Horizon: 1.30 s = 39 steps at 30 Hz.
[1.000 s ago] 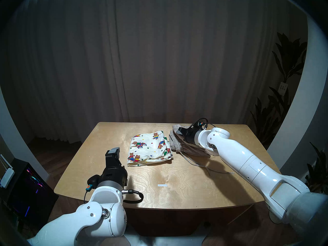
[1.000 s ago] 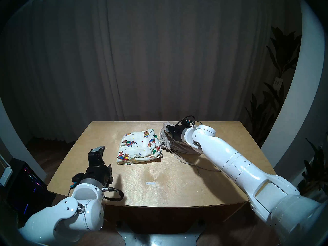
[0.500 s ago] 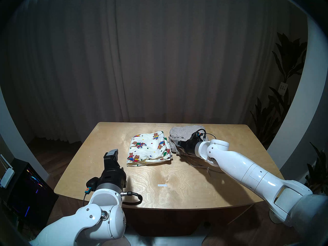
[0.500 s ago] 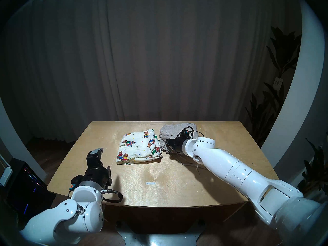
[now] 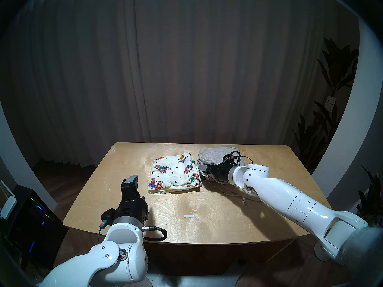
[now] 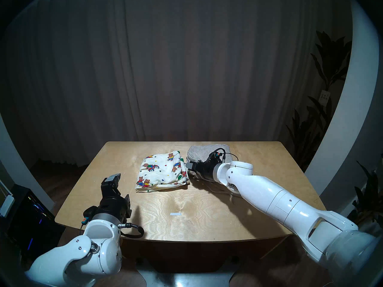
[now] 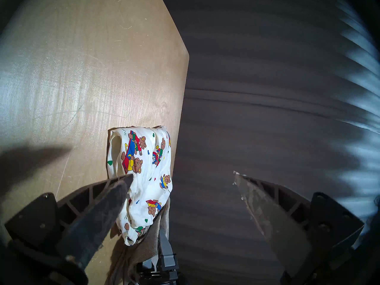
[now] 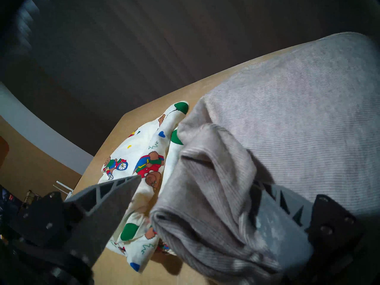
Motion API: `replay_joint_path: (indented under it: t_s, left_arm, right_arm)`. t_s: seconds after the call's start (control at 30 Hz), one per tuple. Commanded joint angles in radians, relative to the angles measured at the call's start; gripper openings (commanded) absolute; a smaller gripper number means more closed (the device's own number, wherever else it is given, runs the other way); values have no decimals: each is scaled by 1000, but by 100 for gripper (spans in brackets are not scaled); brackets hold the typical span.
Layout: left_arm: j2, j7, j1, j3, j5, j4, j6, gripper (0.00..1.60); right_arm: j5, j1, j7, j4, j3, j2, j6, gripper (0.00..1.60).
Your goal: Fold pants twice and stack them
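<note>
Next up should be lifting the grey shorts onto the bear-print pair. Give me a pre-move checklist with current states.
1. Right hand open, fingers either side of a grey fold: ok.
2. Grey shorts folded over: ok; second fold: cannot tell.
3. Bear-print shorts folded, lying flat on the table: ok.
4. The two pairs stacked: not ok, side by side.
5. Drawstring tucked in: not ok, trailing on the table.
6. Left hand open, holding nothing: ok.

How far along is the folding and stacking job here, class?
Done: bear shorts lie folded on the table; grey shorts look folded beside them. In hand: nothing; right gripper open over the grey waistband, left gripper open, idle. Left: stacking one pair on the other.
</note>
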Motion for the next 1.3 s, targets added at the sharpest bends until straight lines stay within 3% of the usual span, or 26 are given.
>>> replay_joint_path:
  t_s: [0.0,0.2,0.53,0.87,1.1,1.27]
  left_arm:
    - [0,-35,18,-5,15,-19,-6,160]
    - [-4,-50,30,-6,20,-18,-6,160]
    - [-13,-70,41,-7,23,-14,-3,160]
    - [-17,-88,54,-8,27,-6,1,160]
    - [9,-71,41,-14,20,4,35,160]
    - [17,-57,12,-24,8,39,68,160]
  right_arm:
    - [-6,-21,37,-57,-3,12,-19,160]
    - [-51,-29,90,-78,-5,14,-83,160]
    - [-91,-24,158,-86,-19,9,-108,160]
    - [-105,-30,172,-101,-36,2,-103,160]
    - [-4,-105,135,-198,14,61,-83,160]
    - [84,-162,152,-264,53,90,-109,160]
